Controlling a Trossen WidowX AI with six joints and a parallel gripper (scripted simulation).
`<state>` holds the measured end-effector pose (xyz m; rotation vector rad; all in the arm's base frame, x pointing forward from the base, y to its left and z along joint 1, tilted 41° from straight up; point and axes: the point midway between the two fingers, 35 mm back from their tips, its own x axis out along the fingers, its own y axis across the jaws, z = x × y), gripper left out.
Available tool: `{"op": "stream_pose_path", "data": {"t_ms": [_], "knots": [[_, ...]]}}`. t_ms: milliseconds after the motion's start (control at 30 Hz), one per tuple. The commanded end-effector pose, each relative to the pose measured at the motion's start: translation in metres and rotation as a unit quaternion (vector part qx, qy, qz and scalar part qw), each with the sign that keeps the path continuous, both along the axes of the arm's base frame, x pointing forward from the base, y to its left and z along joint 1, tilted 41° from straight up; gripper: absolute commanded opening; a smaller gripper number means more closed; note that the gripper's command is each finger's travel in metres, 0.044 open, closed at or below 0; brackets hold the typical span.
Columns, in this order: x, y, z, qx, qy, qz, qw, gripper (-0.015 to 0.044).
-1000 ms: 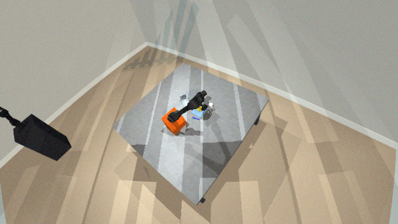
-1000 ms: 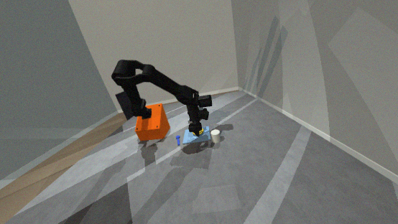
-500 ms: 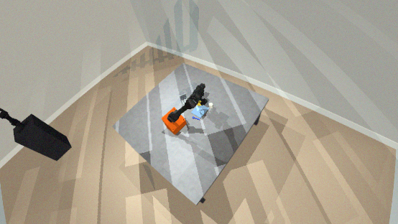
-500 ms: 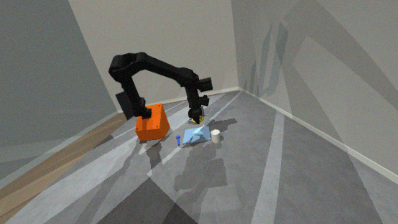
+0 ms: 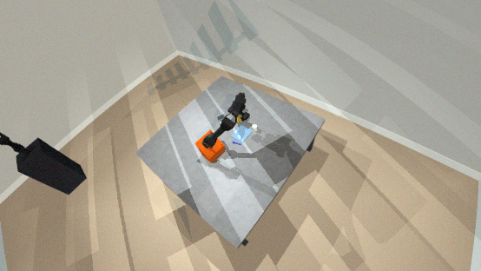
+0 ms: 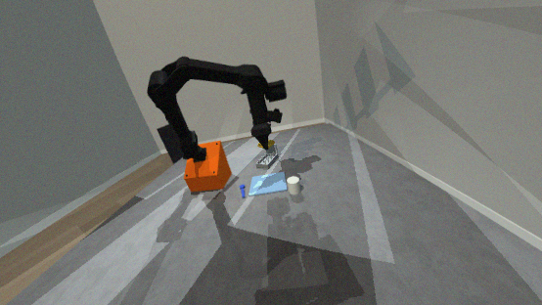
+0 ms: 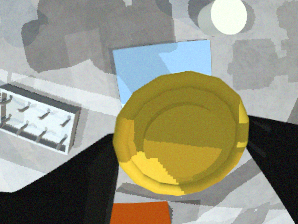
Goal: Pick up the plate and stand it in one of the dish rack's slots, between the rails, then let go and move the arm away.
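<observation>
The yellow plate (image 7: pixel 181 133) is held clamped in the gripper (image 6: pixel 264 144), lifted, beside the dish rack (image 6: pixel 267 158), toward the worktop's far edge.
</observation>
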<state>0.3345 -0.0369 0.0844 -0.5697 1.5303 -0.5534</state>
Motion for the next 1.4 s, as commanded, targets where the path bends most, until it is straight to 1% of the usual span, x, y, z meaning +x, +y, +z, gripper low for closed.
{"op": "stream_pose_path", "data": {"t_ms": [0,100,167,533,600,767,833,967,1367], "knots": [[0.0,0.01,0.011,0.0,0.0,-0.002,1.0,0.0],[0.0,0.013,0.012,0.0,-0.002,-0.004,1.0,0.0],[-0.006,0.022,0.004,0.001,-0.017,-0.021,1.0,0.0],[-0.068,0.085,-0.049,-0.003,-0.134,-0.161,0.978,0.0],[-0.077,0.09,-0.055,-0.005,-0.149,-0.177,0.973,0.0],[-0.078,0.09,-0.056,-0.006,-0.151,-0.179,0.972,0.0],[-0.078,0.089,-0.057,-0.002,-0.143,-0.178,0.974,0.0],[-0.08,0.083,-0.067,0.021,-0.101,-0.17,0.98,0.0],[-0.087,0.069,-0.098,0.113,0.013,-0.129,0.985,0.0]]}}
